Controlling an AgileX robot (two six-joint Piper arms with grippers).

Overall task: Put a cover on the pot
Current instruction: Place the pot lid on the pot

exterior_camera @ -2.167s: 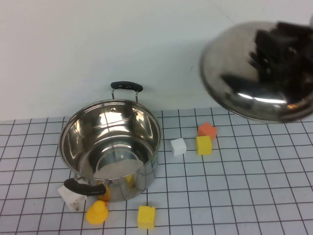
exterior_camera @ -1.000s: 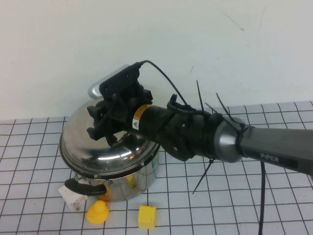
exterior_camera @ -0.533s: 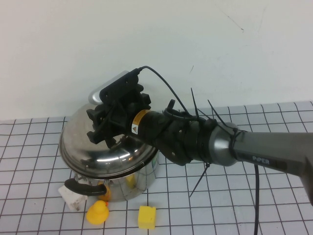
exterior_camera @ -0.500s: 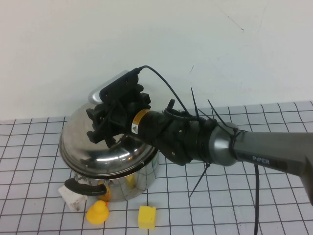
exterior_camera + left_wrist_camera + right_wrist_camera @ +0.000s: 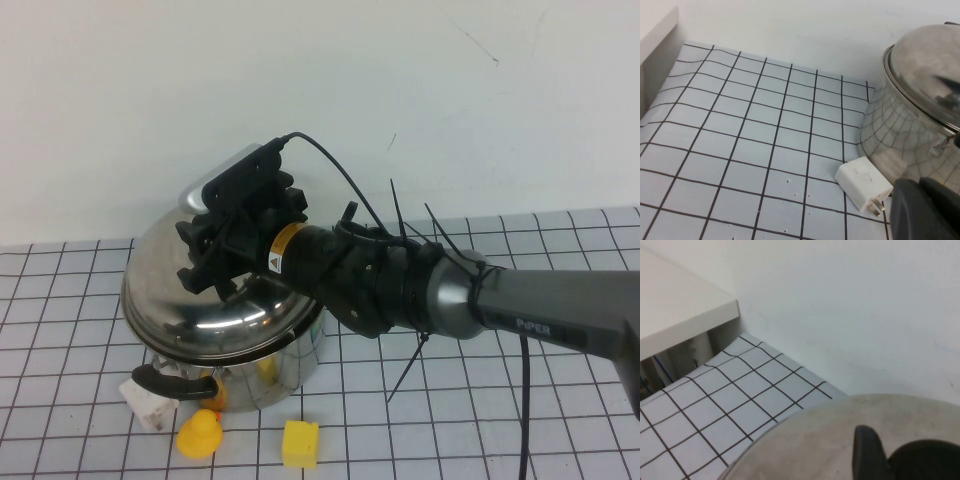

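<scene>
One right claw (image 5: pixel 215 262) atop one lid (image 5: pixel 190 300), one pot (image 5: pixel 270 365).

My high camera looks down from my side at the gridded table (image 5: pixel 560 420) and back wall. The left wrist camera sits low, near the pot (image 5: pixel 900 145). The right wrist camera hovers close over the lid (image 5: pixel 815 445); all three share it.

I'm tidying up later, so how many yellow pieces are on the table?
3: a yellow cube in front of the pot, a rounded yellow piece by its near handle, another yellow cube hidden by the right arm. The right arm may hide more. Right gripper over the lid; left gripper out of the high view.
</scene>
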